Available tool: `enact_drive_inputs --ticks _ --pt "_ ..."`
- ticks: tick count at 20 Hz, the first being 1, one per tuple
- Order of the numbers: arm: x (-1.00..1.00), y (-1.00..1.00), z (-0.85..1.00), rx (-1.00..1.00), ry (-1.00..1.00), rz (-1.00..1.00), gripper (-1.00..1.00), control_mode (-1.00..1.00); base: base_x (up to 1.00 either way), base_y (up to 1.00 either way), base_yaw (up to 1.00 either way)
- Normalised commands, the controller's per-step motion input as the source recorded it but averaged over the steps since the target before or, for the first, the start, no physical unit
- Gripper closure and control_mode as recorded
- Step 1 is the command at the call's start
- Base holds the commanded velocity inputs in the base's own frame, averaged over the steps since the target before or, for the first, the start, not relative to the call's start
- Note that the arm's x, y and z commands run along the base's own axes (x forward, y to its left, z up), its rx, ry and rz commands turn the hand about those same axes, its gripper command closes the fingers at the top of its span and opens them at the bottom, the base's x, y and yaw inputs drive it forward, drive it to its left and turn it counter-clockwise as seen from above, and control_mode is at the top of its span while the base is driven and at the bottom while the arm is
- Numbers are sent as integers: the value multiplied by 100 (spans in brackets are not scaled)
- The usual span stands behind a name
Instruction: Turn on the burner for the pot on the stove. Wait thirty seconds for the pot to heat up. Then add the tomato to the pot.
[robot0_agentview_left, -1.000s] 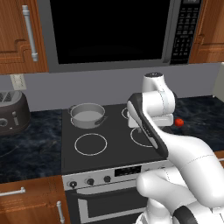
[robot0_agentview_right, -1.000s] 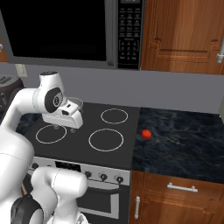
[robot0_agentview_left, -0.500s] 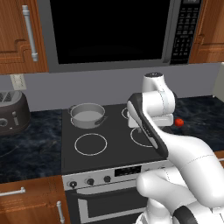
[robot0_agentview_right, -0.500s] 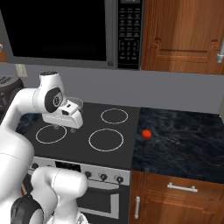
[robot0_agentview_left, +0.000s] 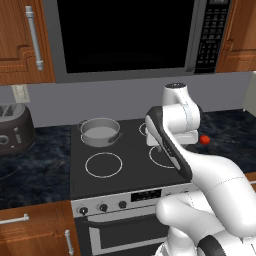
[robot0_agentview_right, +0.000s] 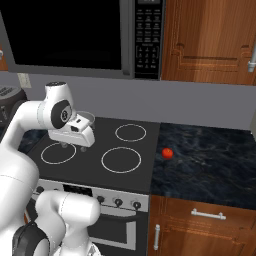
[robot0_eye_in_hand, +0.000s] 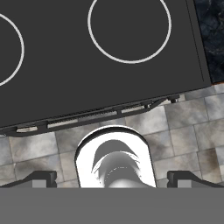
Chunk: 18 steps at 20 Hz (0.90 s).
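The grey pot (robot0_agentview_left: 100, 131) sits on the back left ring of the black stove (robot0_agentview_left: 125, 165); in the right base view the pot (robot0_agentview_right: 88, 117) peeks out behind my hand. On the dark counter right of the cooktop lies the red tomato (robot0_agentview_left: 204, 140) (robot0_agentview_right: 167, 153). My gripper (robot0_agentview_right: 71, 146) hovers above the stove's front part, pointing down, apart from pot and tomato. In the hand view the gripper (robot0_eye_in_hand: 113, 178) is open and holds nothing, its fingertips (robot0_eye_in_hand: 41, 177) far apart over the stove (robot0_eye_in_hand: 87, 78) front edge. Small black knobs (robot0_agentview_left: 103, 207) line the silver panel.
A dark toaster (robot0_agentview_left: 12, 131) stands on the left counter. The black microwave (robot0_agentview_left: 125, 35) hangs above the stove, between wooden cabinets (robot0_agentview_right: 210, 40). Dark stone counter (robot0_agentview_right: 215, 165) stretches to the right of the tomato. Tiled floor (robot0_eye_in_hand: 183, 127) shows below the stove's front.
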Motion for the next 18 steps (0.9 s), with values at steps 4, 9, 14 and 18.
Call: enact_drive_inputs --ticks 4,9,14,18 --pt "0 0 0 0 0 0 -100 -100 0 0 0" --pt "0 0 0 0 0 0 -100 -100 0 0 0" --pt "0 0 0 0 0 0 -100 -100 0 0 0" --pt "0 0 0 0 0 0 -100 -100 0 0 0"
